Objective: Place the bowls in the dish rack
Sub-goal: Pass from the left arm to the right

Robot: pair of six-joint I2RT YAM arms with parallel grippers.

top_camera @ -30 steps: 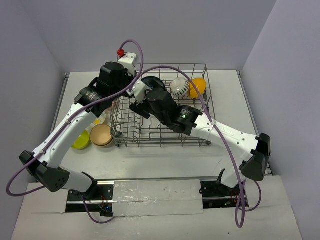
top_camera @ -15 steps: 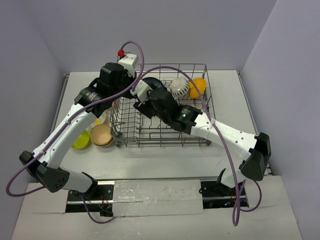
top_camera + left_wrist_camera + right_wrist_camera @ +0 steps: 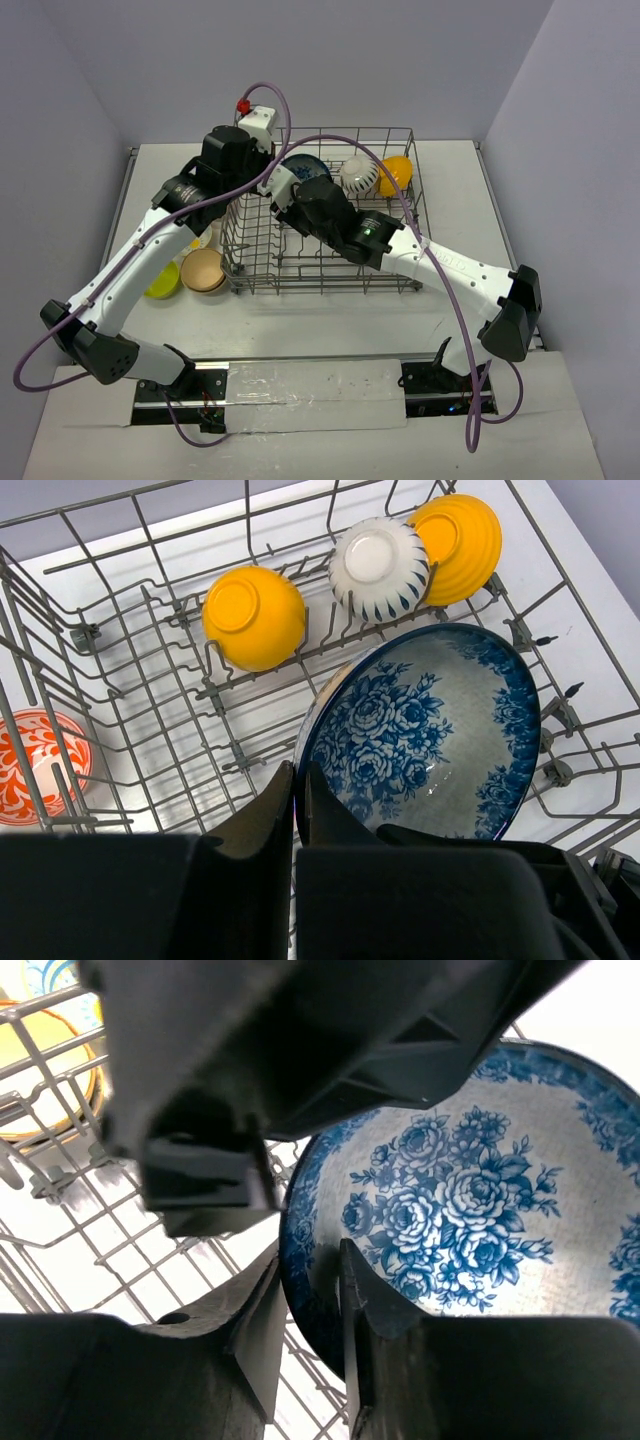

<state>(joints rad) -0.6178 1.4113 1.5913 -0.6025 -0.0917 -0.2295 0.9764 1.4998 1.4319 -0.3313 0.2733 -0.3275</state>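
Table (image 3: pixel 330 320): pale grey surface with both arms bolted at its near edge.
Dish rack (image 3: pixel 320 275): large grey wire basket with rows of upright tines, at the middle of the table.
Left arm (image 3: pixel 150 250): reaches from the near left up to the rack's far left corner.
Right arm (image 3: pixel 440 262): stretches from the near right across the rack to the same corner.
Blue-patterned bowl (image 3: pixel 430 740): the largest bowl, held on edge over the far left part of the rack, with its flowered inside facing both wrist cameras. Whether it touches the tines cannot be told.
Left gripper (image 3: pixel 299 780): clamped on the blue-patterned bowl's rim, one finger on each side.
Right gripper (image 3: pixel 308 1265): fingers pinch another part of the same rim.
Orange-yellow bowl (image 3: pixel 253 615): upside down on the tines in the far row.
White striped bowl (image 3: pixel 380 567): beside it, tipped on the tines.
Second orange-yellow bowl (image 3: pixel 457 540): just beside the striped one, at the far right corner.
Tan bowl (image 3: pixel 204 270): on the table, just left of the rack.
Lime green bowl (image 3: pixel 163 280): left of the tan bowl.
Red-and-white bowl (image 3: pixel 40 765): outside the rack's left wall.
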